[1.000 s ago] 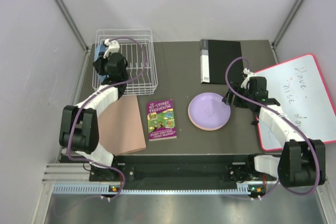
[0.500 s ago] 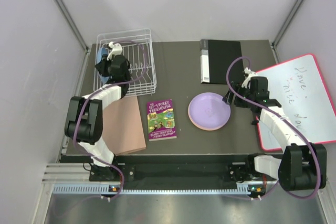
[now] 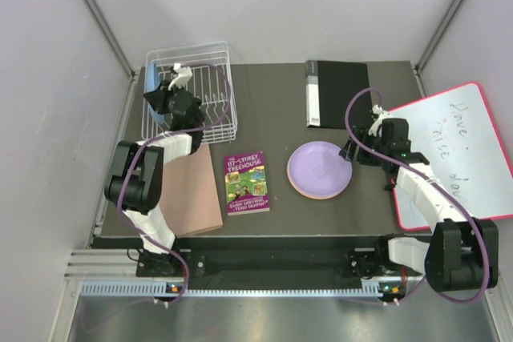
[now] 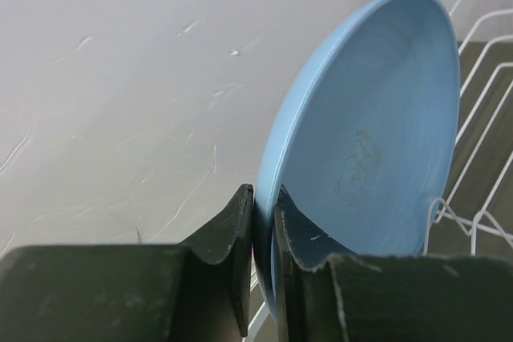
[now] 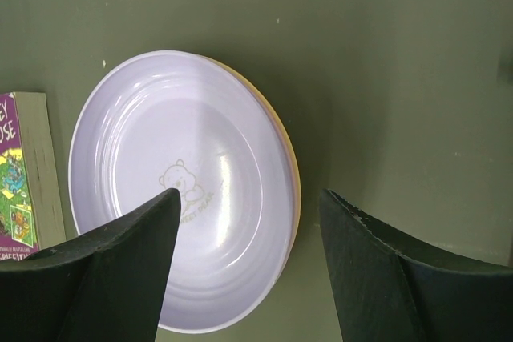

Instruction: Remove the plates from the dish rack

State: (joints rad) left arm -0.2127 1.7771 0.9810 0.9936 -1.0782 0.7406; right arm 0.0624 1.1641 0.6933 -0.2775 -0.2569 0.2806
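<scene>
In the left wrist view my left gripper (image 4: 264, 198) is shut on the lower rim of the light blue plate (image 4: 377, 134), which stands on edge. From above, that plate (image 3: 149, 78) sits at the far left end of the white wire dish rack (image 3: 210, 58), with the left gripper (image 3: 157, 90) beside it. A purple plate (image 3: 319, 167) lies flat on the table on top of a stack. A yellow-orange rim (image 5: 290, 174) shows beneath the purple plate (image 5: 152, 118). My right gripper (image 5: 248, 194) hangs open above the stack's right side, holding nothing.
A colourful book (image 3: 246, 182) lies left of the stacked plates, and a tan board (image 3: 186, 190) lies near the left arm. A black binder (image 3: 335, 94) sits at the back. A red-framed whiteboard (image 3: 453, 150) is on the right. Rack wires (image 4: 481, 78) stand right of the blue plate.
The left gripper has stayed at the left end of the rack with the blue plate in its grip. The right arm has stayed still.
</scene>
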